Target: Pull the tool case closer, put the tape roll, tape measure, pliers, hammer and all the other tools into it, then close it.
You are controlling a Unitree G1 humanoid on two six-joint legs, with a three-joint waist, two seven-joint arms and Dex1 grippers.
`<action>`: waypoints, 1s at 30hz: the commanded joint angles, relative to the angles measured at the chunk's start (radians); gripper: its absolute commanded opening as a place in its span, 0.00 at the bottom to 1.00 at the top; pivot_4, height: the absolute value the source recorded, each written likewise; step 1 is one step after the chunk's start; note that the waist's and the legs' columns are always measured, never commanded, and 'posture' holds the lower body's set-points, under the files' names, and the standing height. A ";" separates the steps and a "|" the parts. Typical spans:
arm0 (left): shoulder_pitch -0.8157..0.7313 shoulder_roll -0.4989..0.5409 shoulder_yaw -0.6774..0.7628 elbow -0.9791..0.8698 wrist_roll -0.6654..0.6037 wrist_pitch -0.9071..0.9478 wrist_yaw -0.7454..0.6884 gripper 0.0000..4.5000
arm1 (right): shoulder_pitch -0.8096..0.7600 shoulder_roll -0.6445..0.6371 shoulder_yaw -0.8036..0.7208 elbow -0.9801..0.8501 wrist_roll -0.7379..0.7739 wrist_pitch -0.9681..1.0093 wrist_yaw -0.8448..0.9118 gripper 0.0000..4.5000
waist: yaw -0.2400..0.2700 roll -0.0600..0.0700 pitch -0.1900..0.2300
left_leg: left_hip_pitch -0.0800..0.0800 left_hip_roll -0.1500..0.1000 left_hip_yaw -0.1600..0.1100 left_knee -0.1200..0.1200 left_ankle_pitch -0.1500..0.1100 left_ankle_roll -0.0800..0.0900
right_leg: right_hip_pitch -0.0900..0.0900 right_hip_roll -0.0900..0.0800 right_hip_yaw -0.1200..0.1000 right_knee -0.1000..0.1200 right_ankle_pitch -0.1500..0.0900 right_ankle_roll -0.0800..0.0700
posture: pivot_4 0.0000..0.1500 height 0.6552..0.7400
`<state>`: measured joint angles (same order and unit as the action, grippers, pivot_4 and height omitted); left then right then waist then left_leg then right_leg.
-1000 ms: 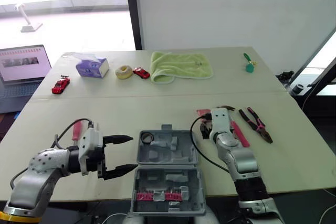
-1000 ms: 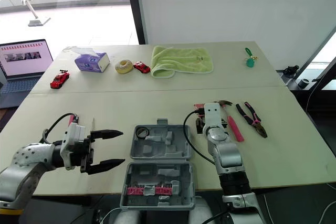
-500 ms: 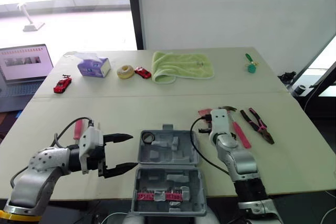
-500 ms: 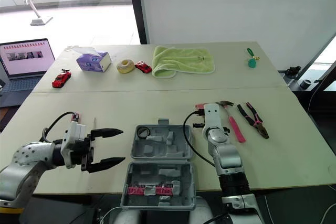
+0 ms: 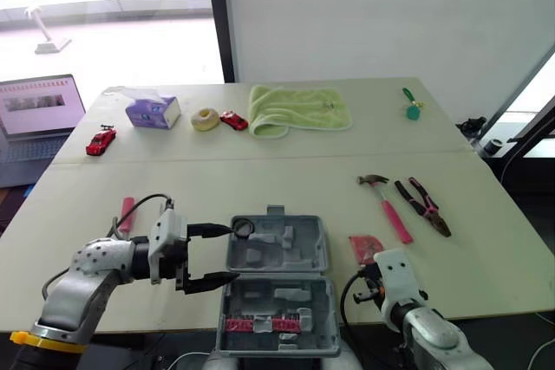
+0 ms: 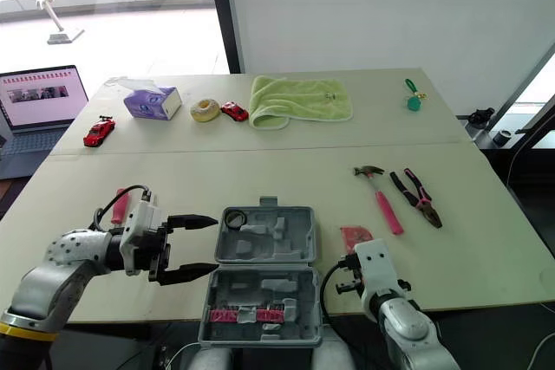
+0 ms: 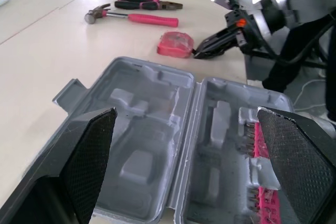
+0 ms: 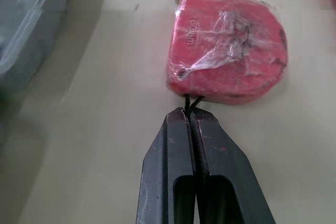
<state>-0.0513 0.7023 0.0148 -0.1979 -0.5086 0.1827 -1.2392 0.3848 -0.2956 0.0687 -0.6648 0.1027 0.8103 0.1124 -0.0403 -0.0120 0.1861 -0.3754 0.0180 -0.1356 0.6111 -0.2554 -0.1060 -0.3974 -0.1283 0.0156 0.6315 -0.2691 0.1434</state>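
One open case [image 5: 277,253] lay near-centre on the surface [image 5: 260,179], one tape roll [image 5: 243,228] inside. The left gripper [image 5: 231,253] was spread wide at its left edge. The right gripper [image 8: 189,113], fingers pressed together, pinched the one tape measure's [image 8: 228,51] cord; one hammer [image 5: 388,205] and one pliers [image 5: 423,206] lay farther right.

Grey tool case [image 5: 277,259] lies open at the near edge, tape roll [image 5: 242,228] inside. Red tape measure [image 5: 363,246], hammer [image 5: 387,205] and pliers [image 5: 425,206] sit off to its right.

You see a grey case [image 5: 277,253] with a pink row of bits [image 5: 260,325], and a red tape measure [image 8: 228,51] in clear wrap. Your hammer [image 5: 390,210] has a pink handle and the pliers [image 5: 427,208] pink-and-black grips. The towel [image 5: 299,108] is green, the tissue box [image 5: 153,113] purple.
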 commanded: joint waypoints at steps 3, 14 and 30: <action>-0.044 -0.012 -0.019 0.004 -0.001 -0.004 -0.016 1.00 | 0.197 0.042 0.053 -0.204 -0.008 0.083 -0.055 0.01 | 0.034 0.000 0.000 | -0.002 0.000 -0.001 -0.001 -0.002 0.003 | -0.001 0.000 -0.002 0.000 -0.002 0.001 | 1.00 1.00; -0.077 -0.011 -0.034 0.013 -0.009 0.015 -0.032 1.00 | 0.323 0.095 0.088 -0.284 0.009 0.111 -0.089 0.01 | 0.029 0.000 0.000 | -0.003 0.000 -0.001 0.000 -0.003 0.005 | -0.002 0.000 -0.002 -0.001 -0.004 -0.003 | 1.00 1.00; -0.081 -0.017 -0.030 -0.036 -0.021 0.068 0.007 1.00 | 0.298 -0.232 -0.397 -0.327 0.255 0.096 0.372 0.99 | 0.026 0.000 0.000 | -0.002 0.000 0.001 0.003 -0.003 0.005 | 0.001 0.000 0.000 -0.001 -0.003 -0.003 | 1.00 1.00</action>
<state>-0.1258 0.6849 -0.0246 -0.1902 -0.5115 0.2409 -1.2423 0.7224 -0.4312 -0.2054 -0.9941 0.2986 0.9516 0.3299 -0.0147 -0.0123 0.1864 -0.3770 0.0179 -0.1342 0.6148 -0.2587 -0.1006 -0.3961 -0.1283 0.0170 0.6304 -0.2719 0.1402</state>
